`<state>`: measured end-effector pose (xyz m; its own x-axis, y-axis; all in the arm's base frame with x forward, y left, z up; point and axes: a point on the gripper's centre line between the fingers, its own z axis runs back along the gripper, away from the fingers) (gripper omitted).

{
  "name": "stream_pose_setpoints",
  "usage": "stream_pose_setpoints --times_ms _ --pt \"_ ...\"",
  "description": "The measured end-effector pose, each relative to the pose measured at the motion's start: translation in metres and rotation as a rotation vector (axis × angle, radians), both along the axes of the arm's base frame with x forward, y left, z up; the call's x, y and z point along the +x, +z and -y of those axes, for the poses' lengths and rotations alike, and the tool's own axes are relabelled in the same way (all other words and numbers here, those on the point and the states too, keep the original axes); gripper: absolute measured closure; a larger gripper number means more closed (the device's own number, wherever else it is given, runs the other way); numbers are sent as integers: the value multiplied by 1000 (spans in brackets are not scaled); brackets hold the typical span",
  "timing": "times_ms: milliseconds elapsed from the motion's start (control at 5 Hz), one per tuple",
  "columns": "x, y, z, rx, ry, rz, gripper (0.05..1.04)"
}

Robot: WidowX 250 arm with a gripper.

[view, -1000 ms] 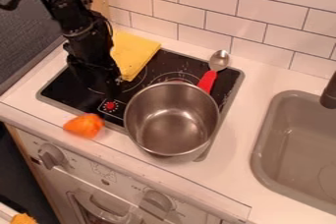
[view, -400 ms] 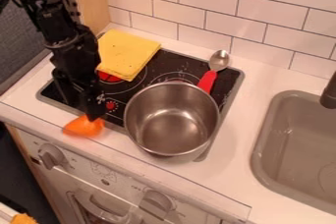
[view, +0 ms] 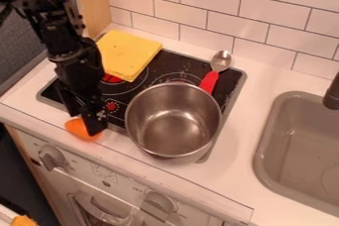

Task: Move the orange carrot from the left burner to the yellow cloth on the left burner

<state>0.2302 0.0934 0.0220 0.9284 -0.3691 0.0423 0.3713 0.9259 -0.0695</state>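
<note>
While the tool hangs low at the cooktop's near edge, the white tiled wall rises well beyond it in the view. Around and beneath the tool runs the white tabletop, and the black cooktop set into it spreads beyond the tool and to its right. Well apart from the tool, on the far right, is the grey sink, sunk into the same surface.

Nearer, just to the right of the tool, stands the open metal pot, upright on the cooktop. Beyond the tool and slightly right, the yellow cloth lies flat over the rear left part of the cooktop. Right at the tool, partly hidden by it, the orange carrot is at the cooktop's near left edge, over the tabletop. I cannot tell whether the tool is clamped on it. Farther off, beyond and right of the tool, lies the spoon, its red handle towards the pot and its metal bowl pointing away.
</note>
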Motion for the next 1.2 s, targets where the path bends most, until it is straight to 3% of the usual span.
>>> stream_pose_setpoints --times_ms 200,400,600,1000,1200 --pt "1 -14 6 5 -22 -38 77" --pt "15 -16 2 24 -7 -39 81" --pt "21 -20 4 32 -1 -42 148" --pt "24 -20 -1 29 26 -33 707" --pt "21 -19 -2 3 50 -25 809"
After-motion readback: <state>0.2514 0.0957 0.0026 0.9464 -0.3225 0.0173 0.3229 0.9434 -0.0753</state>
